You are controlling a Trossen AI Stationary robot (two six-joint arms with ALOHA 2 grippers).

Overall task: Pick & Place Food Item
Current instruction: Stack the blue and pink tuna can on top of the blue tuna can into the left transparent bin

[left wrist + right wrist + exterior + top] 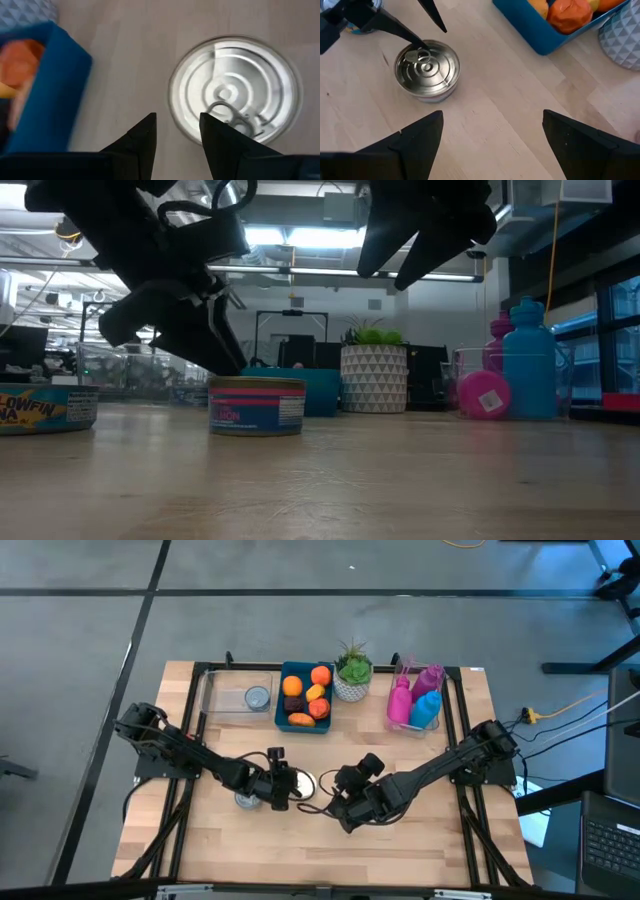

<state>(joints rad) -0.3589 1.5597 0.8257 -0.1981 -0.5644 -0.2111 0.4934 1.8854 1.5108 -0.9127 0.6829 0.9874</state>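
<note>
Inventory as I read it from my station:

1. Worktop (420,830): pale wood slats in a black frame.
2. Silver can (300,783): upright near the middle of the worktop, pull-tab lid up, pink-and-blue label showing in the low view (256,405). It sits in front of the blue bin and apart from it.
3. Second can (45,408): upright, to the left arm's side of item 2, label partly cut off in the low view.
4. Left hand (283,783): low over the worktop just beside the silver can. Its 2 dark fingers (142,142) are partly spread, with 1 tip over the lid's edge by the pull tab; I see nothing gripped.
5. Right hand (340,808): raised above the worktop on the can's other side, fingers (415,140) spread wide, holding nothing.
6. Blue bin (283,700): at the rear, holding orange and dark play-food pieces.
7. Potted plant (352,675): in a white patterned pot, just beside the bin.
8. Clear tray (222,695): rear left, holding 1 small round tin.
9. Clear rack (400,723): rear right, with pink and blue bottles.
</note>
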